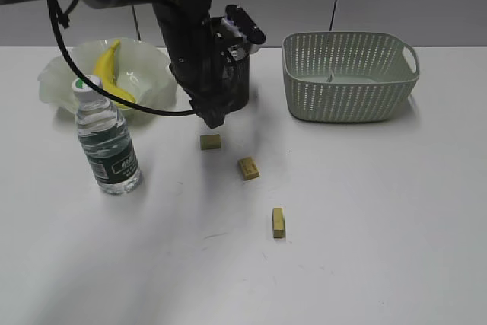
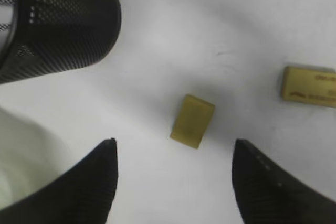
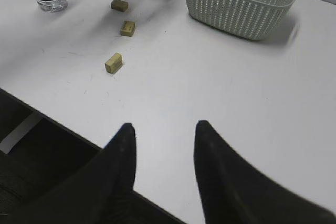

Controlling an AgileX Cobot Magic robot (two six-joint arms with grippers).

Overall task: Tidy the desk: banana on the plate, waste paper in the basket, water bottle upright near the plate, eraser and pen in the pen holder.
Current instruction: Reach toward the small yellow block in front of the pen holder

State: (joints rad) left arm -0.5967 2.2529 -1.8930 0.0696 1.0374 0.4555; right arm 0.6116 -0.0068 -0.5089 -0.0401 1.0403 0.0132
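Three yellow erasers lie on the white desk (image 1: 365,211): one (image 1: 210,141) in front of the black mesh pen holder (image 1: 236,85), one (image 1: 248,167) mid-desk, one (image 1: 278,222) nearer the front. My left gripper (image 1: 213,119) is open and empty, pointing down just above the first eraser (image 2: 192,120), which lies between and ahead of its fingers (image 2: 174,141). The banana (image 1: 106,66) lies in the pale-green plate (image 1: 57,81). The water bottle (image 1: 106,146) stands upright in front of the plate. My right gripper (image 3: 165,124) is open and empty over the desk's front edge. No pen or waste paper shows clearly.
The sage-green basket (image 1: 346,89) stands at the back right; it also shows in the right wrist view (image 3: 241,9). The pen holder (image 2: 58,19) is close to the left gripper's upper left. A second eraser (image 2: 310,86) lies to its right. The desk's front edge drops off under the right gripper.
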